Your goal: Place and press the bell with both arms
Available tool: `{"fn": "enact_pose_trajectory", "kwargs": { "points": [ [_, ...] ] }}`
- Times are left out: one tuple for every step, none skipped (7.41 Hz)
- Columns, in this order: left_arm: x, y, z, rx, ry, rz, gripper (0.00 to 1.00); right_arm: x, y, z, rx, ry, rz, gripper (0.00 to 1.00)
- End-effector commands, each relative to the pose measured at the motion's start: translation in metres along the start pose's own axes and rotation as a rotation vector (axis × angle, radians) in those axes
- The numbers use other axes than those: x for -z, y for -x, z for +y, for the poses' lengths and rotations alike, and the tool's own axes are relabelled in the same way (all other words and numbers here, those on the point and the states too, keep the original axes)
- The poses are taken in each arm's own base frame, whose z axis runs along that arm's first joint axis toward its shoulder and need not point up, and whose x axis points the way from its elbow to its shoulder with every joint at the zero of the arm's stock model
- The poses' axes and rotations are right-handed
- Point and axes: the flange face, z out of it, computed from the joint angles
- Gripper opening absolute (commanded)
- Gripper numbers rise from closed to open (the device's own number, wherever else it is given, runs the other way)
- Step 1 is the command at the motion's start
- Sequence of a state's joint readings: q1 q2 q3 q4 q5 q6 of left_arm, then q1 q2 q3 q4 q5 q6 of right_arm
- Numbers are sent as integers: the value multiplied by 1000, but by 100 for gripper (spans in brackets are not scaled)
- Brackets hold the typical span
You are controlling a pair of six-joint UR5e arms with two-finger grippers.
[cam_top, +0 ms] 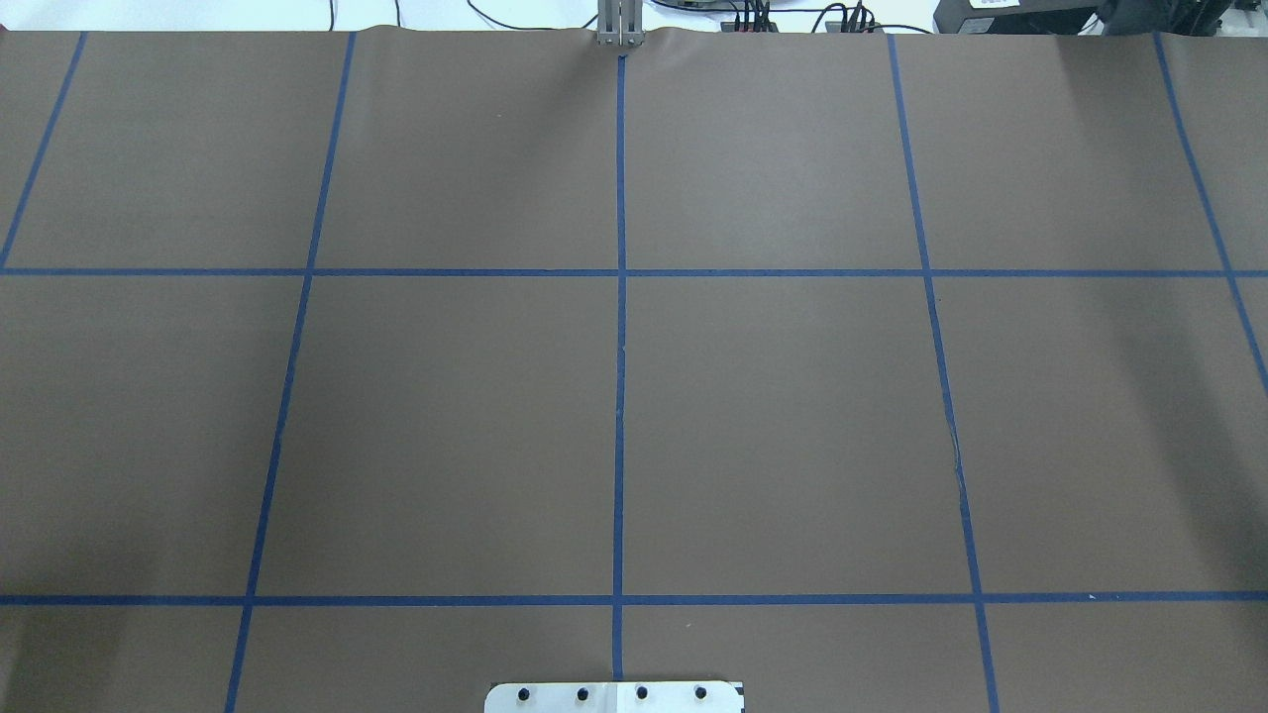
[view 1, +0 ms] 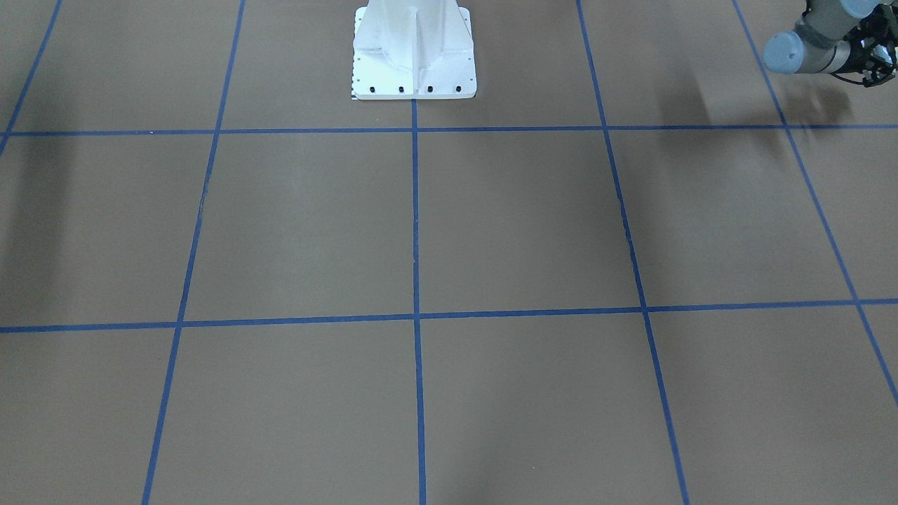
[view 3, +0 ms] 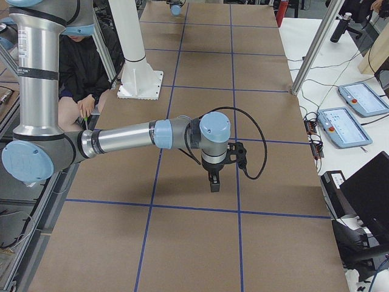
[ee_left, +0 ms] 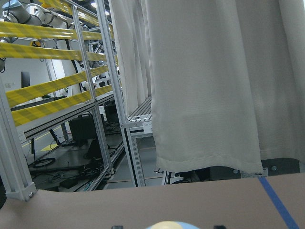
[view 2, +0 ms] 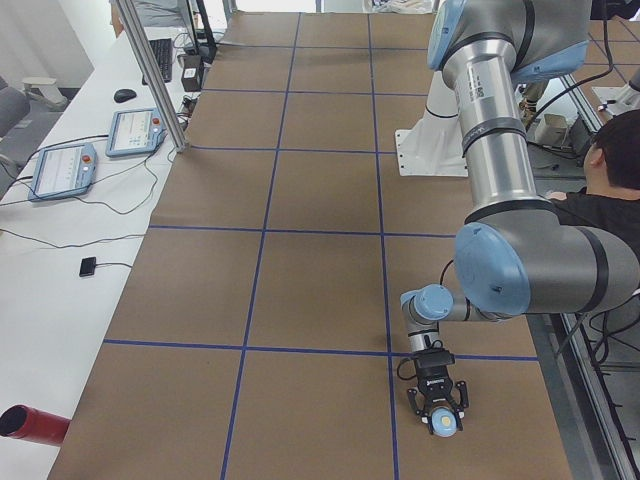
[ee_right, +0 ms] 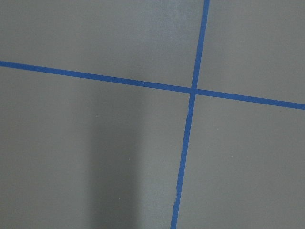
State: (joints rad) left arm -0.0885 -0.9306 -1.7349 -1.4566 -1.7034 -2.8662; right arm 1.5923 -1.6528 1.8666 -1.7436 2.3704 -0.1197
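Beneath both grippers spreads the wide brown paper-covered table point(cam_top: 773, 416), ruled into squares by blue tape; the bell is not yet set on it. Behind the grippers stands the white bolted pedestal point(view 1: 414, 49).

The grey-and-silver jointed left arm point(view 2: 500, 150) folds down and outward, so its wrist lies low over the table's end strip. The matching right arm point(view 3: 121, 139) stretches level over the other half, its wrist turned straight down.

The black two-finger left gripper point(view 2: 438, 412) points away from the pedestal, towards the table's end edge. Its fingers are closed against the sides of the small light-blue dome bell point(view 2: 442, 423) with the cream button. The bell is carried between the fingers and appears clear of the paper, its top just showing at the lower edge of the left wrist view. That hold seems meant for bringing the bell in to be set down.

The black right gripper point(view 3: 214, 181) hangs above the paper just beside a tape crossing. Whether its fingers are apart or together I cannot tell. Its downward pose looks like readiness to press the button once the bell is placed.
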Motion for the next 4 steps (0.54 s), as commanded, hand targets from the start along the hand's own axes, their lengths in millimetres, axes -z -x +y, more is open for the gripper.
{"fn": "enact_pose_trajectory", "kwargs": {
  "points": [
    [15,4,-26,-92,34,-10,0,-1,-1,1,-4,4,-2,100],
    [16,-1,-34,-134,55,-24,0,-1,-1,1,-5,5,-2,100],
    [16,-9,-38,-217,51,5,0,-3,-3,2,-8,8,-2,100],
    [27,-28,-46,-271,60,65,0,-4,-4,1,-10,9,-1,100]
  ]
}}
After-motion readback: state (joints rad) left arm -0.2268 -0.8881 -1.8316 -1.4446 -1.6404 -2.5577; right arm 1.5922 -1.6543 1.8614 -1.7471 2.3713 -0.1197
